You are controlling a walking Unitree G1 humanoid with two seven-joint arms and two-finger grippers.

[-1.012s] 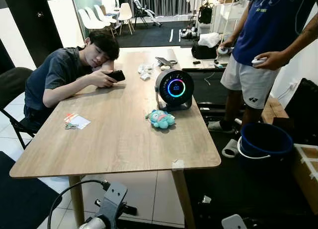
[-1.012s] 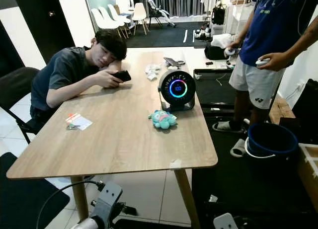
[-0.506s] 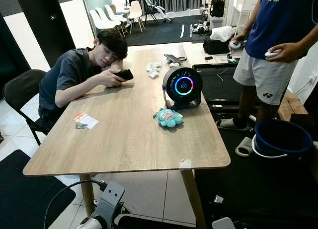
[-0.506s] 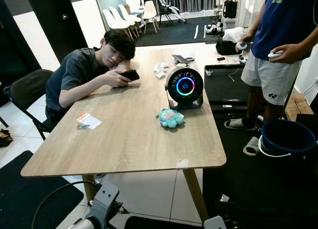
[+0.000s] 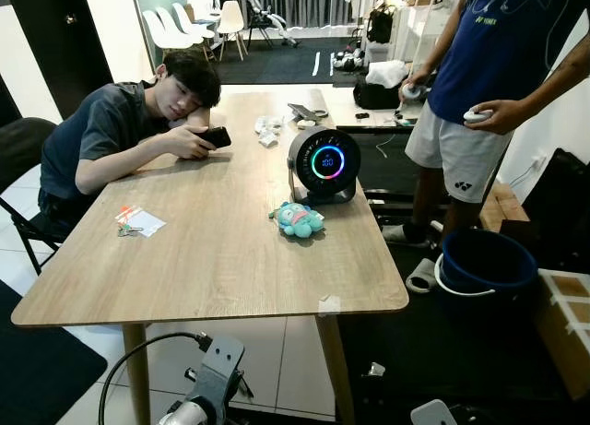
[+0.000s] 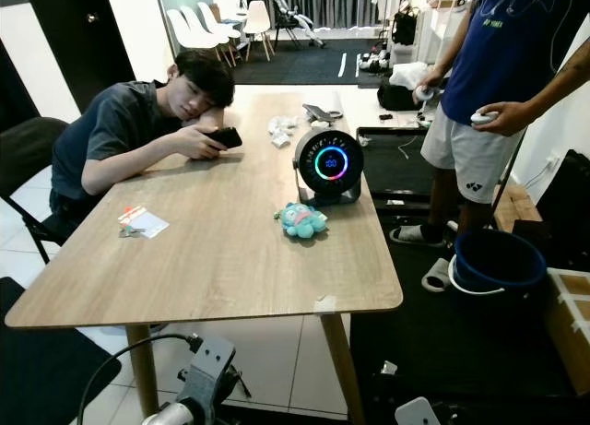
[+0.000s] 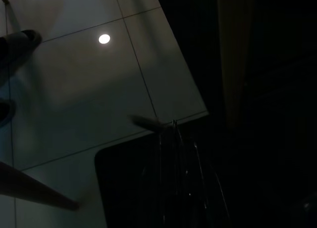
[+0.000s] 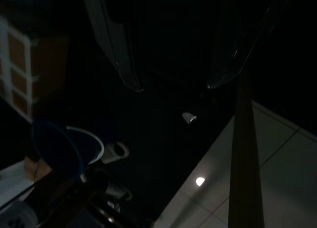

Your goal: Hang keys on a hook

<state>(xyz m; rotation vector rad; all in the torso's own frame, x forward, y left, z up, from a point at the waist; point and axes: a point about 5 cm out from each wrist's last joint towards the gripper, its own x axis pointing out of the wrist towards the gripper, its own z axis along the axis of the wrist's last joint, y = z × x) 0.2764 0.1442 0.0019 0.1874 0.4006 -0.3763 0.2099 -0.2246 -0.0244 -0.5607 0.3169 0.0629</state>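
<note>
Standing person (image 5: 489, 84) at 1 o'clock: head and upper chest cut off by the top edge. Keys (image 5: 127, 230) at 9 o'clock on the table (image 5: 221, 259): too small to count or tell their shape. Left gripper (image 7: 181, 188): fingers lost in darkness, spacing unreadable. Box (image 5: 567, 328) at 4 o'clock: cut by the right edge. Seated person's (image 5: 120, 139) legs hidden behind the tabletop.

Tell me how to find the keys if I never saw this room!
Look at the long wooden table. On its left side, near the edge, just in front of the seated person resting on one arm, lies a small white card. The keys are the little grey metal bunch with a red tag beside that card, far from the blue plush toy.
</note>
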